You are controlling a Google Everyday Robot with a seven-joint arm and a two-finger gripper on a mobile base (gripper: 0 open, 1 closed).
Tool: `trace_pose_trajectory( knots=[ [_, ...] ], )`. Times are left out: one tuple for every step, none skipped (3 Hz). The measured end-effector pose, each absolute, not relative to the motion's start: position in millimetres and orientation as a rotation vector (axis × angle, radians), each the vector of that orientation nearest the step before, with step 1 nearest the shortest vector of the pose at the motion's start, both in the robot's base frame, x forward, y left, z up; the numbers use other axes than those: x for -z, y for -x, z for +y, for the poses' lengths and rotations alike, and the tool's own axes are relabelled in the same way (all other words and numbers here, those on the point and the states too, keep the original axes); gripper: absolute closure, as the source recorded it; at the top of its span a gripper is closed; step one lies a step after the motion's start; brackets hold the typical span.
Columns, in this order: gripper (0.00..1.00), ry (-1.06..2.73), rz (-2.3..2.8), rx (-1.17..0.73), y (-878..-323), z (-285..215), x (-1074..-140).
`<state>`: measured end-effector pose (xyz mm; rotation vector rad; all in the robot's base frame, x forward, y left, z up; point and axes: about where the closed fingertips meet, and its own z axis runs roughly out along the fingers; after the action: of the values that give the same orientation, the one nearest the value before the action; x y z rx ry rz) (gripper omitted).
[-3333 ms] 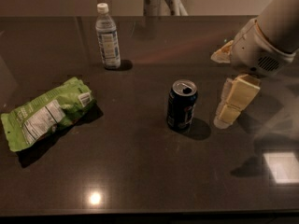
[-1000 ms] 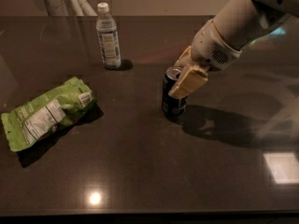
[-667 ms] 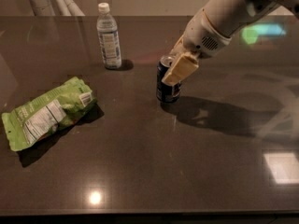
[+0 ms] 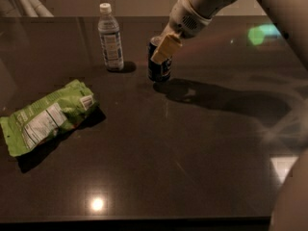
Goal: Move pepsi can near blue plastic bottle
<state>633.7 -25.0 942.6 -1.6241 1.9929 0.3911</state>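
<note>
The pepsi can [image 4: 159,67] stands upright on the dark table [image 4: 192,143], a little to the right of the blue plastic bottle [image 4: 110,38]. The bottle is clear bluish with a white cap and stands at the back of the table. My gripper [image 4: 162,46] reaches in from the upper right and is shut on the upper part of the can; one cream finger [image 4: 164,49] covers the can's front top. A narrow gap of table lies between can and bottle.
A crumpled green chip bag [image 4: 45,117] lies at the left. My arm [image 4: 211,4] crosses the upper right and throws a shadow on the table right of the can. The table's front edge runs along the bottom.
My gripper closed on the can and carried it left and back across the table, from the middle to just right of the bottle.
</note>
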Motion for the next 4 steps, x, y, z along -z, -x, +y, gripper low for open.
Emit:
trace_pose_trajectory(
  knots=[
    [1.00, 1.605, 1.985, -0.408, -662.4, -12.0, -938.1],
    [1.00, 1.599, 1.969, -0.437, -677.1, 2.7, -930.9],
    [1.00, 1.589, 1.966, -0.467, -688.6, 13.5, -925.8],
    [0.82, 1.605, 1.962, -0.472, -694.8, 22.9, -923.4]
  ],
)
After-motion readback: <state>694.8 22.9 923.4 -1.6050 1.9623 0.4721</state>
